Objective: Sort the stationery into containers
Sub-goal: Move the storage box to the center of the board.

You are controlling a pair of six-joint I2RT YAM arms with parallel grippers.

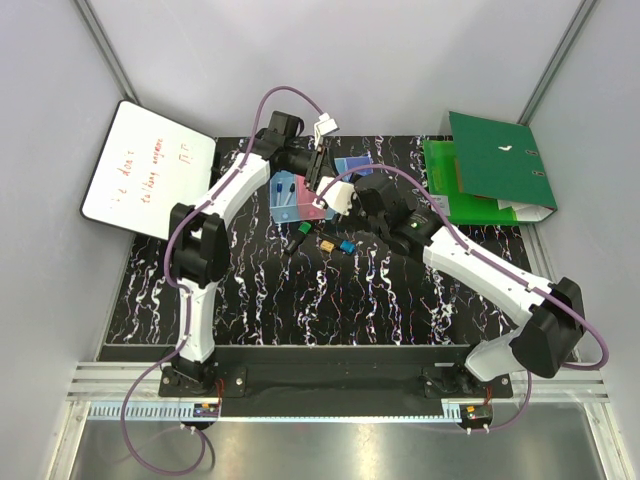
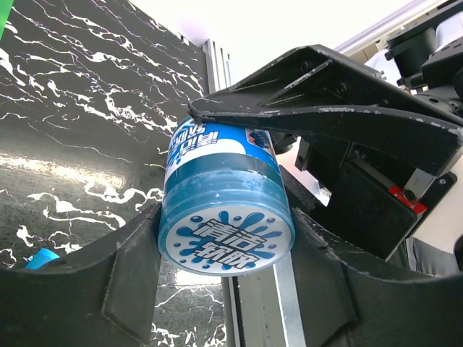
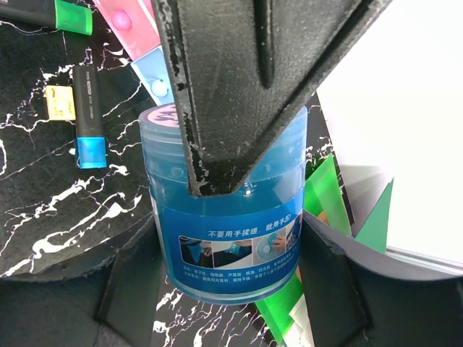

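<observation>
Holding a round blue jar with the left fingers, one on each side of it. Closed in snug on the jar, with its white and blue lid facing the left wrist view.

Gripping the same blue jar with the right fingers too, one on each side, set fairly wide around it. Facing the right wrist view with its label of small pictures.

Up off the black surface with white streaks, just above the middle of the top view, between the two arms.

Right beside the fingers in the top view: the bins, light blue and pink on the left, blue and purple peeking out at the upper right.

Lying on the surface just below the bins, seen at the upper left of the right wrist view: a green and black marker, a yellow piece and a black marker with a blue end.

Farther out in the top view: a green binder at the upper right and a whiteboard with red writing at the upper left.
</observation>
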